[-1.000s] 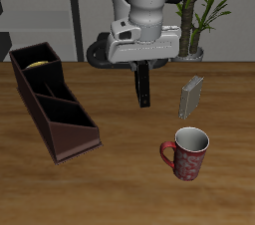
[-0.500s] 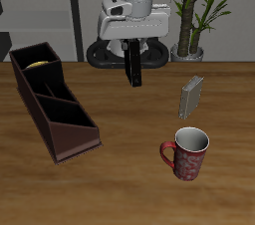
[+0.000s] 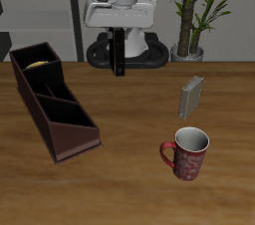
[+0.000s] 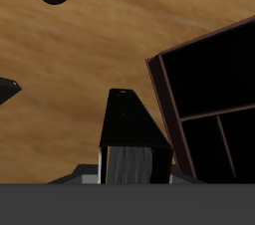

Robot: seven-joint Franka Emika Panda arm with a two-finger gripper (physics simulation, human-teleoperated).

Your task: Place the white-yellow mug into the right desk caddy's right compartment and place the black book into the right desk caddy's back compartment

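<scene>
A simulated robot arm holds the black book point(image 3: 120, 54) in the air above the back part of a wooden tabletop point(image 3: 129, 179). The gripper point(image 3: 120, 33) is clenched on the book's upper end, its jaws pressed against the two covers. The book hangs upright, with its long axis running straight up and down and its free lower end pointing at the tabletop, well clear of the wood. In the wrist view the book point(image 4: 132, 129) runs away from the camera, showing the pale page edge point(image 4: 133, 163) close up and narrowing toward its far end.

The right desk caddy point(image 3: 52, 102), a long dark maroon-brown organiser with a black inside, lies on the tabletop well apart from the hanging book. Its long axis runs slantwise from the back of the tabletop toward the front edge. The white-yellow mug point(image 3: 38, 63) sits inside the right compartment point(image 3: 48, 54), the tall-walled end section farthest back; only its yellow rim shows. In the wrist view, part of the caddy's open black inside point(image 4: 209, 70) appears just beside the book.

A small grey book point(image 3: 191, 96) stands on the tabletop farther along. Nearer the front edge stands a dark red speckled mug point(image 3: 187, 152), upright, its handle toward the caddy.
</scene>
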